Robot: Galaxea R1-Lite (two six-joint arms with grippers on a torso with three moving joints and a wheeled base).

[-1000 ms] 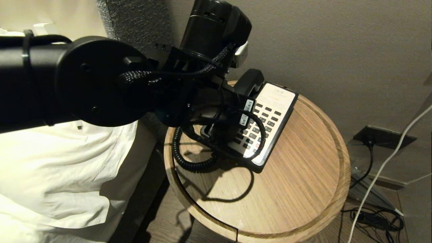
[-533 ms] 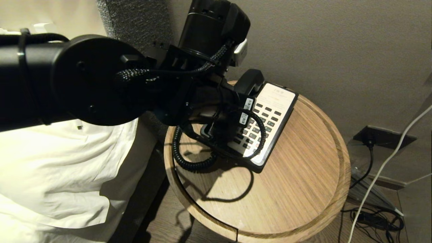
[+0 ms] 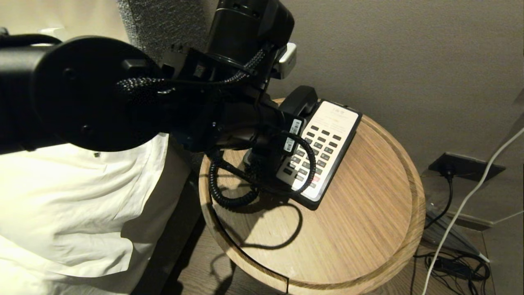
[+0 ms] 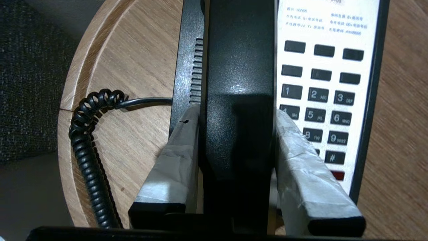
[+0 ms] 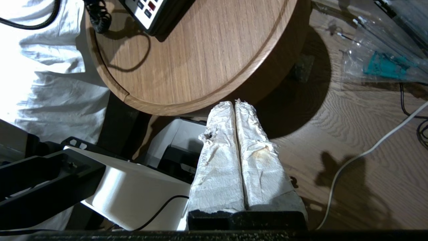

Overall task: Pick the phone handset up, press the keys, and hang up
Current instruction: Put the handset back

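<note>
handset (image 4: 239,83): glossy black plastic — catches a soft highlight
keys (image 4: 321,97): matt dark grey buttons on a smooth cream faceplate
cord (image 4: 88,150): black coiled plastic
table (image 3: 360,221): pale wood, visible grain — matt
finger pads (image 4: 180,157): wrapped in wrinkled whitish tape
bedding (image 3: 73,213): creased white cloth, lower left

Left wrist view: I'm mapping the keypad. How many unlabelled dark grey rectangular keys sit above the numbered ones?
6 unlabelled dark grey rectangular keys: three in the row under the printed text, three in the next row, just above 1-2-3. None seems hidden there.
</note>
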